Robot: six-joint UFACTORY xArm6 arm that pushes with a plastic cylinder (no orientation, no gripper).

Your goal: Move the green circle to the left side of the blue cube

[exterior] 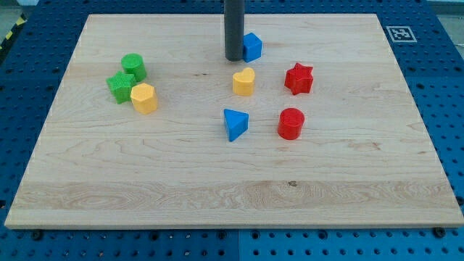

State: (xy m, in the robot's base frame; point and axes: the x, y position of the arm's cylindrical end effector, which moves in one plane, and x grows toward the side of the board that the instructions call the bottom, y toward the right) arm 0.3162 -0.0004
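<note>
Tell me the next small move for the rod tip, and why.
Probably slide my tip toward the view's left, round to the far left side of the green circle. My tip now rests against the left side of the blue cube, far from the circle, which sits by the green star and yellow block. Pushing rightward needs contact from its left.

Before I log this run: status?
My tip beside blue cube, its left. Green circle far left, untouched, against green star. Path between clear.
</note>
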